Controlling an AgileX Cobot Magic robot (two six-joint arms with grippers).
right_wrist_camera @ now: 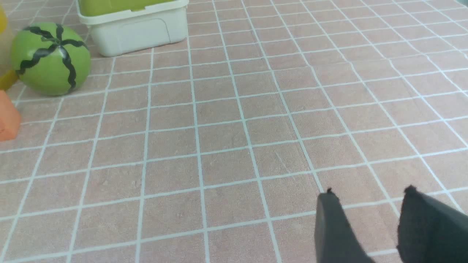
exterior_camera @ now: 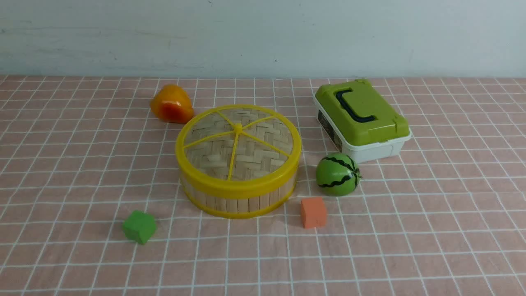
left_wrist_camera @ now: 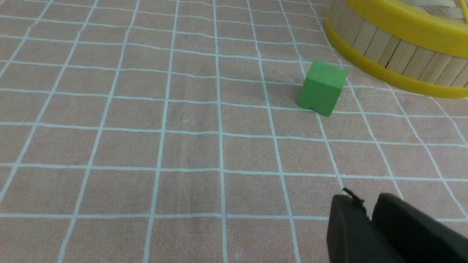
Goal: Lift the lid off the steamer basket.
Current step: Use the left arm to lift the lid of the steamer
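The steamer basket point(exterior_camera: 238, 199) stands in the middle of the table, its walls of pale bamboo slats between yellow rims. The lid point(exterior_camera: 230, 158), woven bamboo with a thick yellow rim, yellow spokes and a centre knob point(exterior_camera: 237, 128), sits closed on top of it. Part of the basket wall point(left_wrist_camera: 387, 47) shows in the left wrist view. Neither gripper shows in the front view. My left gripper point(left_wrist_camera: 365, 204) is slightly open and empty, low over the cloth, short of a green cube and the basket. My right gripper point(right_wrist_camera: 369, 193) is open and empty over bare cloth, away from the basket.
A green cube point(exterior_camera: 139, 226) point(left_wrist_camera: 321, 88) lies front left of the basket, an orange cube point(exterior_camera: 313, 212) front right. A toy watermelon point(exterior_camera: 337, 174) point(right_wrist_camera: 50, 58) sits to its right, a white box with green lid point(exterior_camera: 361, 119) behind that, an orange-yellow fruit point(exterior_camera: 171, 104) back left.
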